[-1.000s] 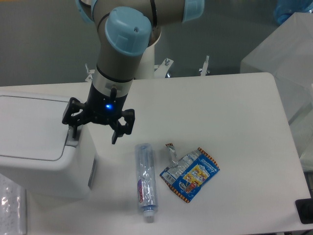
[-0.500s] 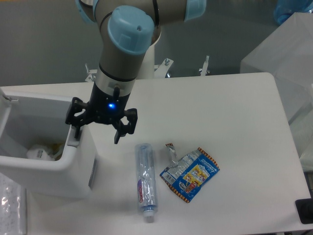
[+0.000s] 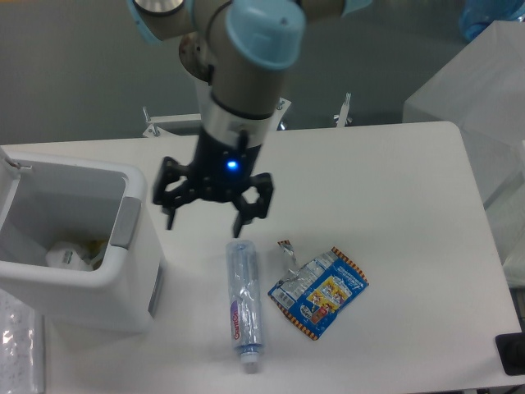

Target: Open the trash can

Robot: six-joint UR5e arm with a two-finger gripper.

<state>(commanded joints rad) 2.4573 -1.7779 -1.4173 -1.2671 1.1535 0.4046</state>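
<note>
Since the earlier pictures the claw (image 3: 206, 215) has moved away from the rim of the trash can (image 3: 135, 283) toward the middle of the bench (image 3: 394, 180), and it now hangs above the top end of the clear bottle (image 3: 244, 302). The lid, which lay flat and closed one second ago, is now swung up; only a thin edge of it shows at the left border, so I cannot tell how far back it stands. The claw is spread wide and carries nothing.

The trash can sits at the left side of the bench, with its inside in plain view: some pale crumpled rubbish lies at the bottom. The grey push-button (image 3: 125, 222) on the right rim is free, with the claw apart from it. Judging from this, the opening itself seems done, and the arm is only drawing clear.

What may go wrong from here is small, but real. The claw is well above the bottle, but a careless downward move could knock the bottle and make it roll toward the colourful snack wrapper (image 3: 321, 292) just beside it, or off the front edge of the bench. A second risk is the lid: if it is held only by a spring, a bump of the arm against the can could shake it and let it fall shut again.
</note>
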